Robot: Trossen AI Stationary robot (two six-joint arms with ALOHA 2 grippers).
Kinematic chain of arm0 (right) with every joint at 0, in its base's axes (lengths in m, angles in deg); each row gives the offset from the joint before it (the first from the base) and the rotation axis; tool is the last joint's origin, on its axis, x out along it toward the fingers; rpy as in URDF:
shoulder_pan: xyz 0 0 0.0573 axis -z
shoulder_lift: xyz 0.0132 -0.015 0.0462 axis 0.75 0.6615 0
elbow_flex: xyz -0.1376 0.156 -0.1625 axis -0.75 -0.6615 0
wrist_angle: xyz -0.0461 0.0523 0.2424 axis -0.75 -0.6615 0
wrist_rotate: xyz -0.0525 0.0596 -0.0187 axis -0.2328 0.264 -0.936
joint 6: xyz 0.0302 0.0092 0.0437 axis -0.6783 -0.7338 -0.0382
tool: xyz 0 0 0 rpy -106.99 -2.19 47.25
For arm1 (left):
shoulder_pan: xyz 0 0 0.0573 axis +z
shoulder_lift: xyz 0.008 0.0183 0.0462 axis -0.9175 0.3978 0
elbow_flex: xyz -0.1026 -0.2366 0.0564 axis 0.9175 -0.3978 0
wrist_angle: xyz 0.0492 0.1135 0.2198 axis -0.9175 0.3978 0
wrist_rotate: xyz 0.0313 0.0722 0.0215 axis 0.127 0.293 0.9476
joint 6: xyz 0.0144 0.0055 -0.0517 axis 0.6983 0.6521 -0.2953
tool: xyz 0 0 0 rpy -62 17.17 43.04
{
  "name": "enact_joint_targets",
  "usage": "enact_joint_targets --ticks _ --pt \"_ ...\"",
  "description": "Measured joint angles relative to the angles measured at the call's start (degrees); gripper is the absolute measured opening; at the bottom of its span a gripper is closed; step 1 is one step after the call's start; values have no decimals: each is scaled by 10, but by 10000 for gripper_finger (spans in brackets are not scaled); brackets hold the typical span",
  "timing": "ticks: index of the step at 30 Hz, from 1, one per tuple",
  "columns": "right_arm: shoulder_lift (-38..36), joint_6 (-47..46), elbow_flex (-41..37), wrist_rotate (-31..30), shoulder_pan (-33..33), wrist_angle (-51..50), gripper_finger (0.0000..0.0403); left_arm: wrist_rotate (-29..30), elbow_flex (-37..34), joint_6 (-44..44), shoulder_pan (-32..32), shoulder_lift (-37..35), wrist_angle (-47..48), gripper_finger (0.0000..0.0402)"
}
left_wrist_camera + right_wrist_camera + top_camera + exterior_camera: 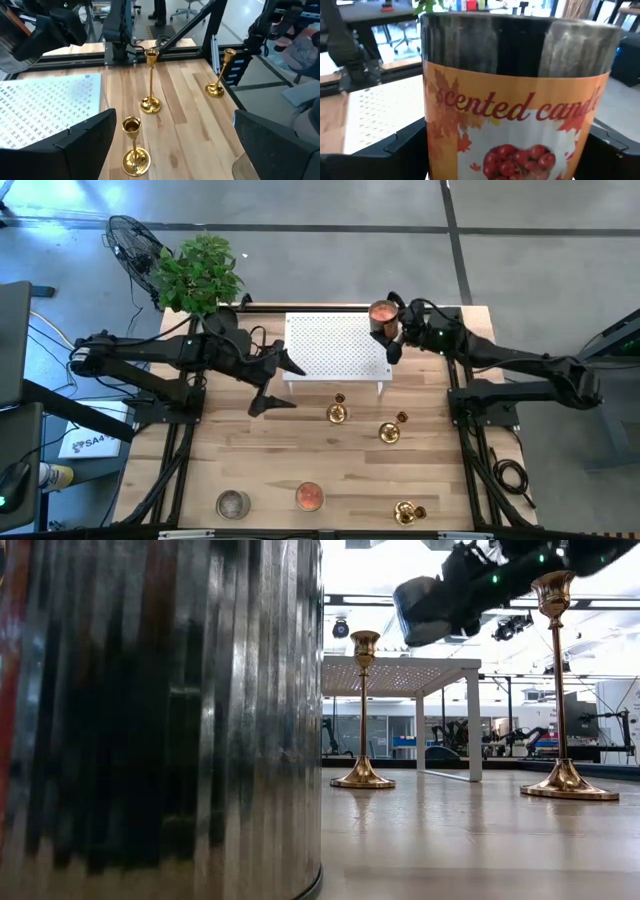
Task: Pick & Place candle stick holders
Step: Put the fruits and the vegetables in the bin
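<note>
Three gold candle stick holders stand upright on their round bases on the wooden table [250, 460]: one [337, 412] [135, 159] before the white platform, one [389, 432] [150, 104] right of it, one [405, 510] [215, 89] near the front edge. My left gripper [277, 385] [175, 150] hangs open above the table, left of the nearest holder, touching nothing. My right gripper [390, 326] [505, 150] is at the platform's far right corner, shut on an orange-labelled candle tin [382, 313] [515, 100]. My right gripper has the candle tin between its two fingers [395, 145], one on each side of the round wall [440, 140]. The fingers come nearly level from the table's right. The tin stands upright, at the platform's corner; its bottom is out of view.
A white perforated platform [335, 345] on legs stands at the table's far middle. Two more candle tins [233, 503] [310, 497] sit near the front edge; one [160, 720] fills the low view's left. A potted plant [198, 272] stands at the far left corner.
</note>
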Motion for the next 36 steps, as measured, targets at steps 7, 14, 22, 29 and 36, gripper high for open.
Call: enact_joint_targets --ticks 7,14,22,29,36 --pt "18 -5 -70 20 20 109 352 4 -21 0 0 0 -32 395" --pt "73 -2 -89 26 20 205 352 4 -36 1 0 0 -61 395" --pt "156 19 -90 -12 28 281 352 4 -36 -12 0 0 -61 395" --pt "177 9 -89 -12 39 305 352 3 -36 -14 0 0 -60 395" --pt "177 -3 -88 6 43 290 352 3 -36 -14 0 0 -60 395"
